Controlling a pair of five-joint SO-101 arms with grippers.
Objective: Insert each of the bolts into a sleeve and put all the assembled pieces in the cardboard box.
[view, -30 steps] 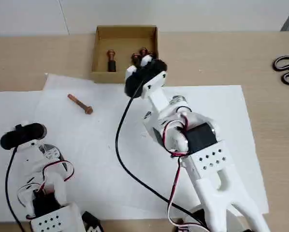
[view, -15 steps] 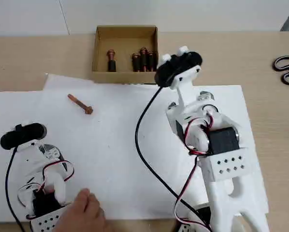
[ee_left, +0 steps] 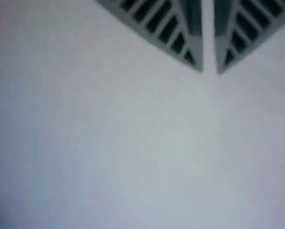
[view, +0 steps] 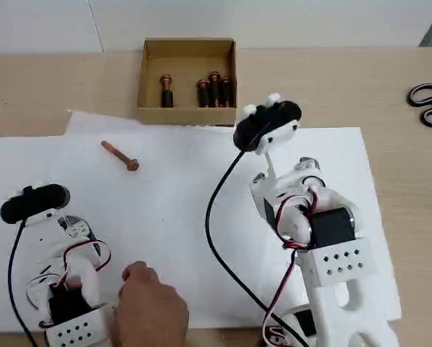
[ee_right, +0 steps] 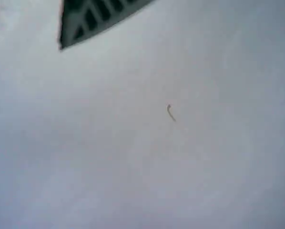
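**A:** What is on the left?

**B:** The left tool (ee_left: pixel 209 71) is over the white paper (view: pixel 165 217). It is narrow, with only a thin slit between its ribbed fingers (ee_left: pixel 176 38) and nothing in it.

**A:** And the loose bolt?

**B:** The bolt (view: pixel 120 155) lies flat on the paper, copper-coloured and slim. Its long axis runs diagonally, with the round head toward the near right and the shank tip toward the far left.

**A:** The box?

**B:** The cardboard box (view: pixel 149 79) stands on the wooden bench (view: pixel 57 79) at the paper's far edge (open top, plain brown walls). Four assembled pieces (view: pixel 214 88) lie in it, one apart and three side by side. Each points away from the arms, with a dark sleeve (view: pixel 166 99) at the near end.

**A:** And the right side?

**B:** The right tool (ee_right: pixel 92 21) is over the paper just near of the box. It is wide. Black-handled scissors (view: pixel 429 101) lie at the bench's right edge.
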